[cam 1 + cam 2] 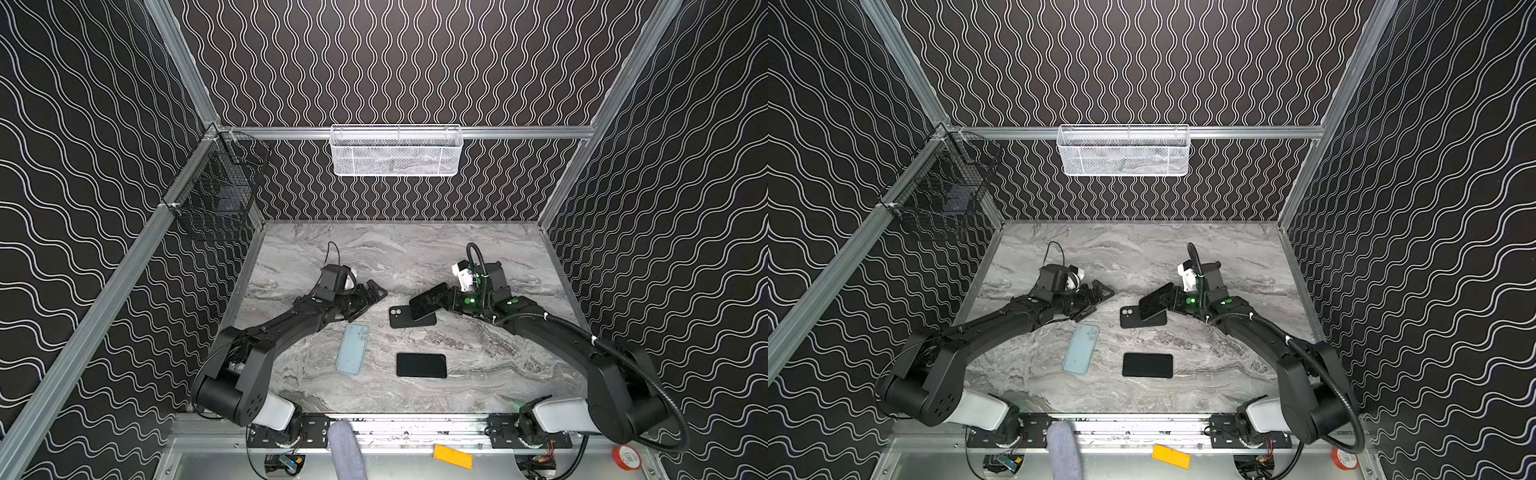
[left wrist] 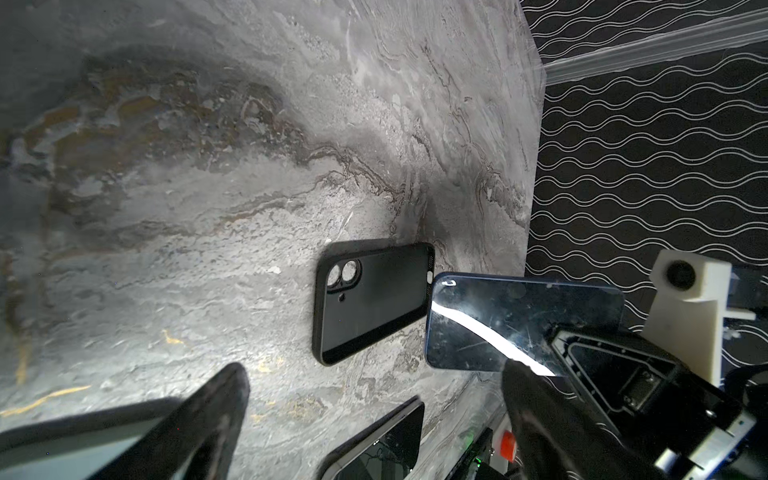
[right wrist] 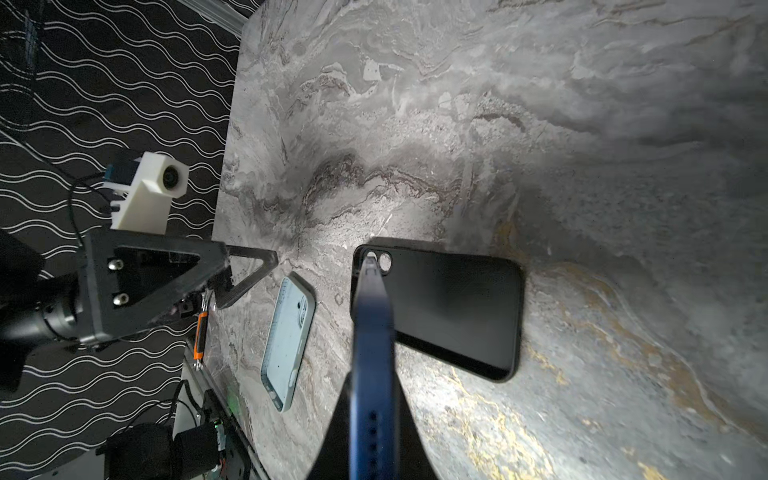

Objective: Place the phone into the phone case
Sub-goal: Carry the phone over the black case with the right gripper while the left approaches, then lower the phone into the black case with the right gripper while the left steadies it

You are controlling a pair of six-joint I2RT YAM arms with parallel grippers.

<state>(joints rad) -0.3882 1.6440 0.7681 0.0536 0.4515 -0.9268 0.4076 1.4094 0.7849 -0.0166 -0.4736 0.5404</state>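
Note:
My right gripper (image 1: 446, 299) (image 3: 372, 407) is shut on the end of a dark blue phone (image 1: 428, 301) (image 3: 372, 353). It holds the phone tilted, screen up, above the right part of a black phone case (image 1: 401, 318) (image 2: 370, 303) (image 3: 449, 307). The case lies flat and hollow side up, with its camera cut-out toward the left. The phone's free end (image 2: 519, 320) hangs over the case without resting in it. My left gripper (image 1: 368, 301) (image 2: 374, 374) stands open and empty just left of the case, above the table.
A light blue phone case (image 1: 352, 349) (image 3: 286, 345) and a second black phone (image 1: 421, 365) (image 2: 382, 444) lie nearer the front of the marble table (image 1: 498, 374). A white mesh basket (image 1: 395, 151) hangs on the back wall. A black wire basket (image 1: 216, 195) hangs at the left corner.

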